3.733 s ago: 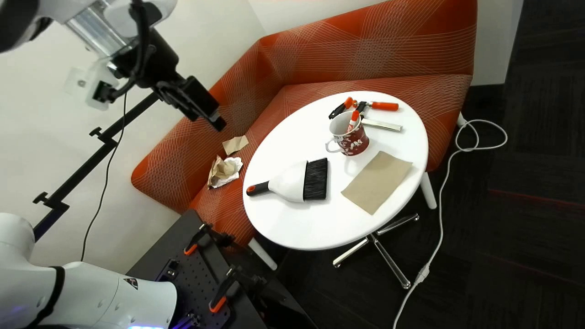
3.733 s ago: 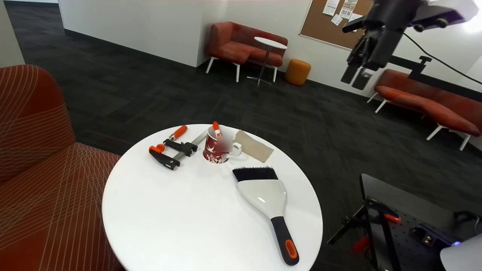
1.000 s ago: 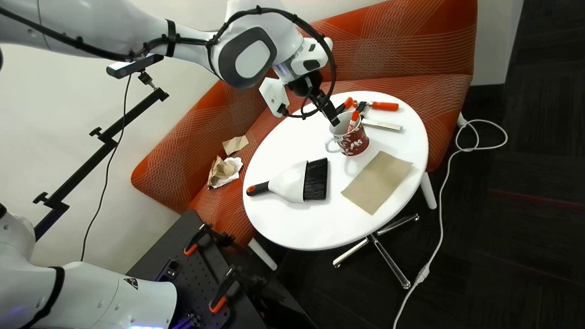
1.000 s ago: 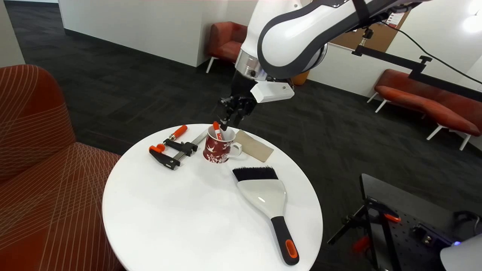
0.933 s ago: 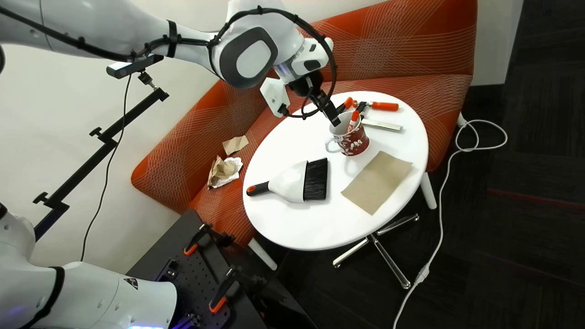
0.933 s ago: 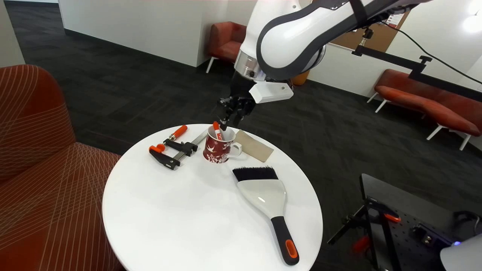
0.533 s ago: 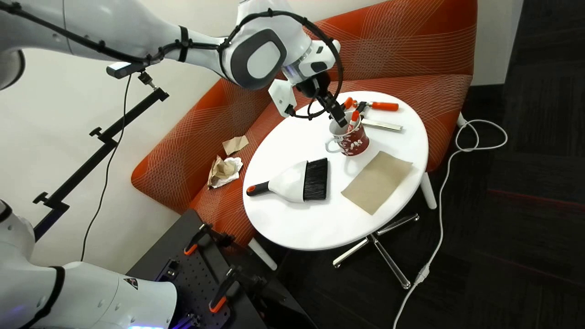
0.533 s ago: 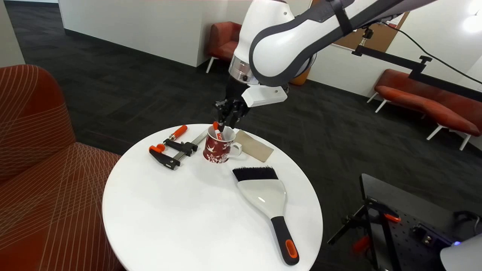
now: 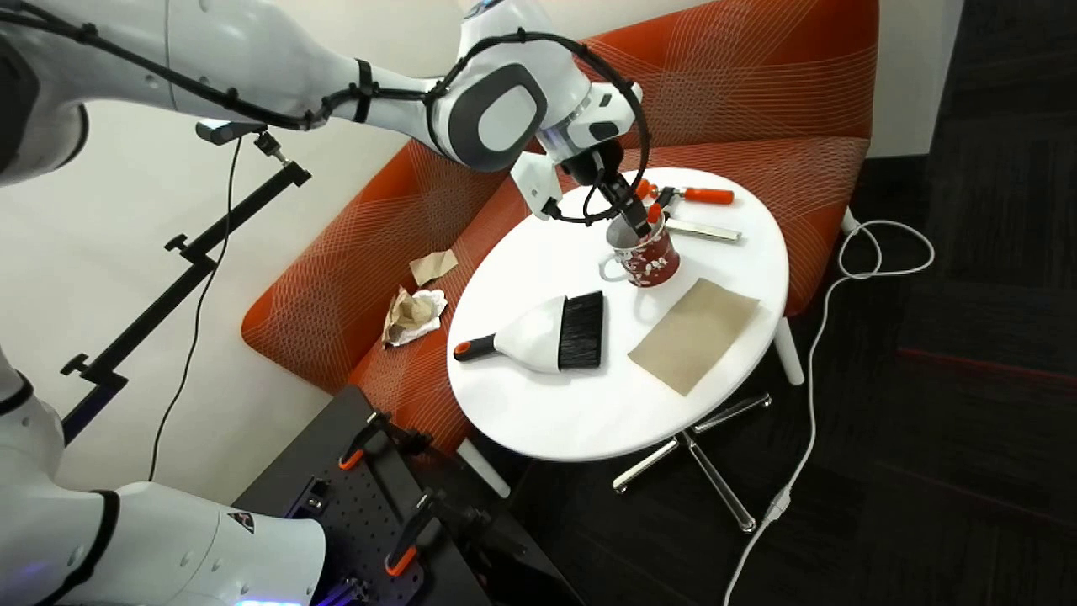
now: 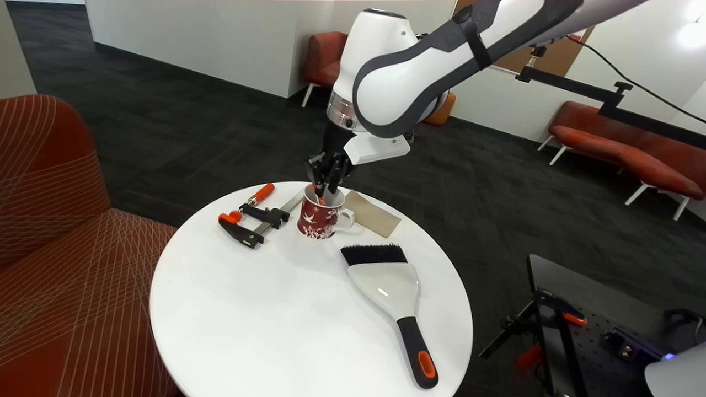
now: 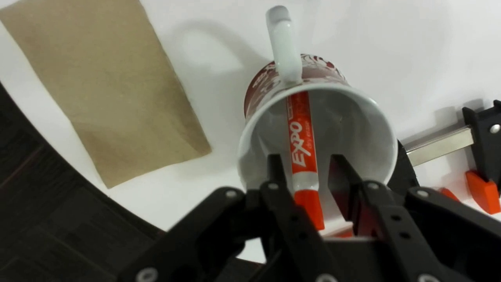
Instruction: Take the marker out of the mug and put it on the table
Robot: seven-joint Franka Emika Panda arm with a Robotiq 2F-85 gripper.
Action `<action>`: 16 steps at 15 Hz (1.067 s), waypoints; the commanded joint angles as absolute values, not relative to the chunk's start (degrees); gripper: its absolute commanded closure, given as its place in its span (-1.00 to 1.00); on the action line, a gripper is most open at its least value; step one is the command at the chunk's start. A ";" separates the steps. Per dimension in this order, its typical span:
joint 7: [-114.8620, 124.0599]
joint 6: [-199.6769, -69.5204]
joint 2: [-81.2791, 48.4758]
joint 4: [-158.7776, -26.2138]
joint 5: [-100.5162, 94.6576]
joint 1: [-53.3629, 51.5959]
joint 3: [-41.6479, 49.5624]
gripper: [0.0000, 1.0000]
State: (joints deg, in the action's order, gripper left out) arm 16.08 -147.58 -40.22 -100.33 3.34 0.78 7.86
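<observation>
Wrist view: we see the hand [image 11: 306, 161] with its two fingers apart, the marker [image 11: 303, 152] between them and a gap visible on both sides near the tips. The marker, red with a white band, leans inside the mug [image 11: 352, 129], orange-red cap end between the fingers, on the side away from the mug's handle. Mug upright on the white surface [image 11: 411, 47]. A brown paper sheet [image 11: 105, 90] lies beside it, close to the surface's edge; part of a clamp [image 11: 486, 139] shows on the mug's other side.

In an exterior view we have the hand [image 9: 643, 231] pointing down at the mug's mouth, cap just beside the fingertips; we can't judge the finger spread here. Mug sits toward the edge by the orange bench [image 9: 698, 93], clamp nearer that edge, brown paper sheet by the right-hand edge, dustpan brush [image 9: 532, 338] with its handle end close to the left-hand edge.

In an exterior view we get the hand [image 10: 325, 192] near the far edge, two fingers separate, tips overlapping the mug's mouth, marker partly hidden behind them. Whether they touch the rim, we can't tell.
</observation>
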 commanded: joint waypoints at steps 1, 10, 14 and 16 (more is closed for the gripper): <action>18.19 -146.63 -42.81 -96.99 2.29 -0.36 9.19 0.28; 18.33 -146.84 -44.40 -96.06 1.79 -1.64 10.04 0.91; 18.92 -149.33 -40.92 -100.41 0.69 -3.31 11.11 0.83; 19.58 -152.29 -38.92 -102.85 -0.21 -4.71 12.35 0.83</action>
